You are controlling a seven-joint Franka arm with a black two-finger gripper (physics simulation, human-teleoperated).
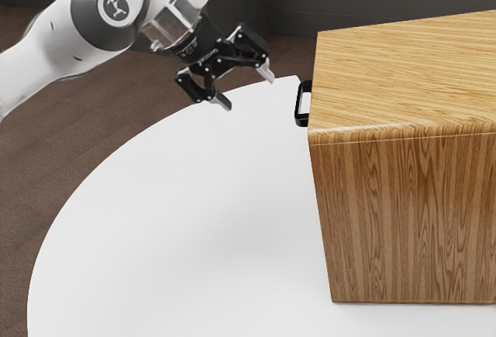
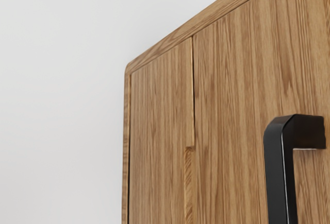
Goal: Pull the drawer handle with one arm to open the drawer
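Arm in from 10 o'clock of the exterior view. Gripper (image 1: 246,91) poised above the table (image 1: 155,221), fingers spread wide, holding nothing. At 3 o'clock from it, near but not touching: black handle (image 1: 302,104), horizontal on the cabinet (image 1: 403,197) face turned toward the arm. Cabinet itself wood-grained, standing at 3 o'clock on the round white table. Through the wrist view: handle (image 2: 281,172) standing off the drawer (image 2: 232,105) front, front level with the panel (image 2: 160,147) beside it, thin seam between the two, white table (image 2: 56,100) beyond the cabinet's edge
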